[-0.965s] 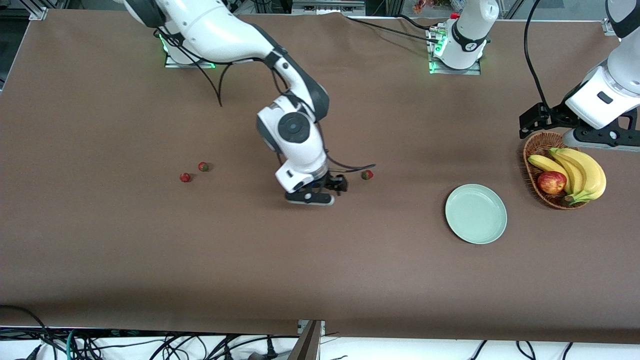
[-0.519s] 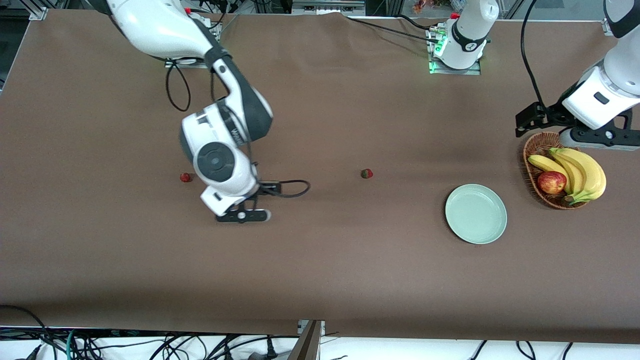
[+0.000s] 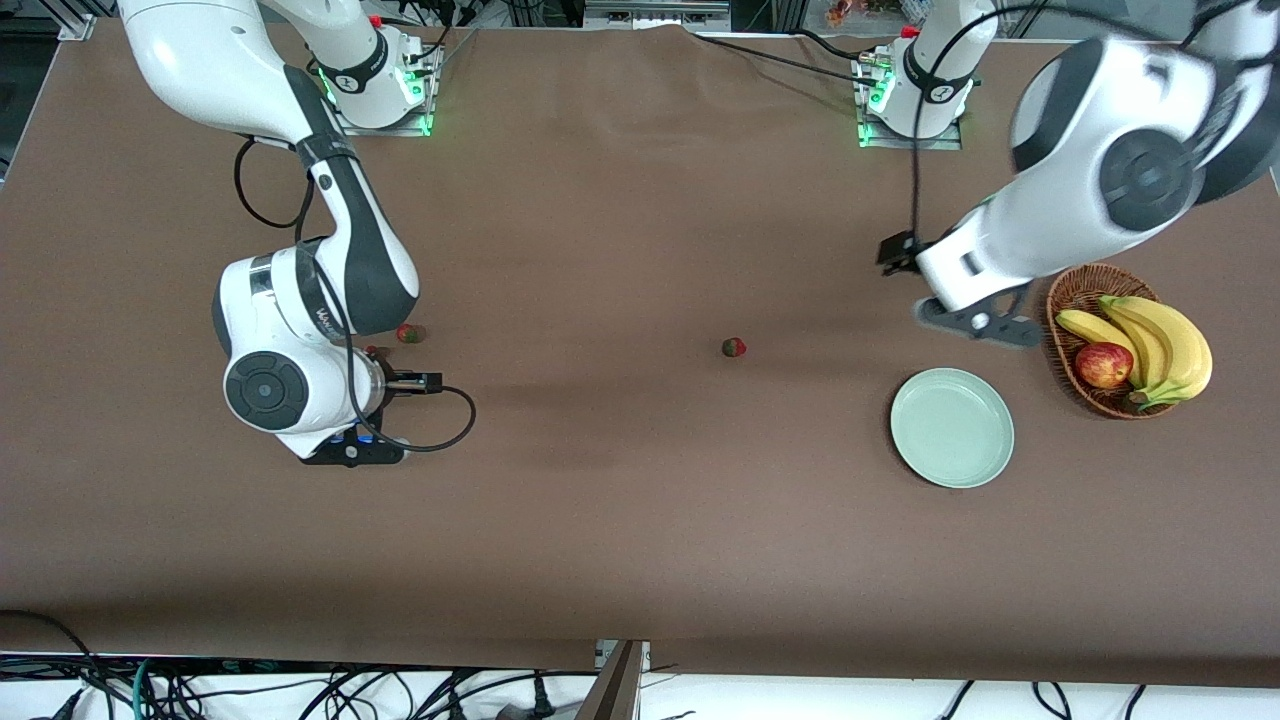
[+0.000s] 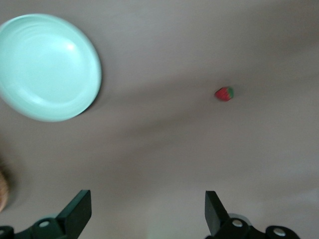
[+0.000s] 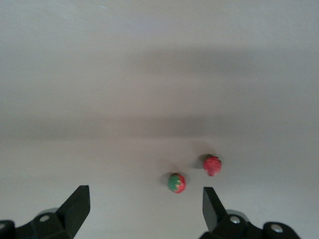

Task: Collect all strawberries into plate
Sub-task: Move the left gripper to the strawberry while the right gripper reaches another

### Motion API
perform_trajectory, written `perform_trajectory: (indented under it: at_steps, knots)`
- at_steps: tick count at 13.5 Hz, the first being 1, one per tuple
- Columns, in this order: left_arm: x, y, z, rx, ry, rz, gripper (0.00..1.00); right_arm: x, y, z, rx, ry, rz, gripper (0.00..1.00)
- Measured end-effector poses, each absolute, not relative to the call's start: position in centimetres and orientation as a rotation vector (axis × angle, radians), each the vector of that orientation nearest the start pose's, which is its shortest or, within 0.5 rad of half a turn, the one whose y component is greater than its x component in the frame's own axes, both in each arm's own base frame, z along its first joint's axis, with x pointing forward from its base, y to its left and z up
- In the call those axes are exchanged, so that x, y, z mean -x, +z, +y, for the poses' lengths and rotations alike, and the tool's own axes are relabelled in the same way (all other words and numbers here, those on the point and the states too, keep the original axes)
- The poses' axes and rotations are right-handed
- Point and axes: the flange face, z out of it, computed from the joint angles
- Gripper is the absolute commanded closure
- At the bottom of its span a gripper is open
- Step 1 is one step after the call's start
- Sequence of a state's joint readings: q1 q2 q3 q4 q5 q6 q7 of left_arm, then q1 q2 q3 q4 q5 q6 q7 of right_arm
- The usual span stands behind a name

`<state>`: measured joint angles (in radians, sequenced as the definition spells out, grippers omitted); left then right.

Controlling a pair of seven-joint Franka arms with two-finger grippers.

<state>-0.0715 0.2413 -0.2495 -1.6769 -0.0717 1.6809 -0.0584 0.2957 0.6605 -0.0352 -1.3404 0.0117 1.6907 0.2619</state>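
Nearest the front camera, the pale mint-green plate (image 3: 952,427) lies flat on the brown desk (image 3: 640,540) toward the left arm's end, with nothing on it; the left wrist view shows it too (image 4: 47,67).

A little farther from the camera, the right gripper (image 3: 352,452) hangs well above the desk toward the right arm's end. Its arm comes down from its base, folds at the elbow and points the wrist downward. The jaws are released and spread wide, holding nothing; in the right wrist view the two dark fingers (image 5: 75,206) stand well apart.

Just beside that wrist lie two of the strawberries: one (image 3: 408,333) shows clearly, the other (image 3: 372,351) is mostly hidden by the wrist. The right wrist view shows both close together on the desk, one with its green top turned toward the camera (image 5: 176,182), one all red (image 5: 212,166).

The third strawberry (image 3: 734,347) sits alone near the middle of the desk, well apart from the plate; it also shows in the left wrist view (image 4: 224,93).

The brown wicker basket (image 3: 1085,290) with bananas (image 3: 1160,340) and an apple (image 3: 1103,364) stands beside the plate.

The left gripper (image 3: 975,325) hovers over the desk just beside the basket, its arm bent and blurred. Its jaws are released and empty, fingers (image 4: 77,211) wide apart.
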Motion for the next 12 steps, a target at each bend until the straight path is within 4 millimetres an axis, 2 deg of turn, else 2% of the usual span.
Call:
perform_trajectory:
  at_steps: [3, 6, 9, 12]
  knots:
    - [-59.0, 37.2, -22.5, 3.195, 0.413, 0.463, 0.00, -65.0, 29.0, 17.0, 3.199, 0.419, 0.021, 0.00]
    - [-58.6, 31.2, -26.7, 3.172, 0.434, 0.559, 0.00, -61.4, 25.4, 15.9, 3.195, 0.358, 0.025, 0.00]
    - [-56.8, 26.8, -32.0, 3.097, 0.376, 0.601, 0.00, -57.2, 21.7, 14.8, 3.189, 0.287, 0.022, 0.00]
    - [-54.6, 23.7, -36.2, 2.979, 0.271, 0.568, 0.00, -54.1, 19.2, 14.4, 3.184, 0.246, 0.003, 0.00]
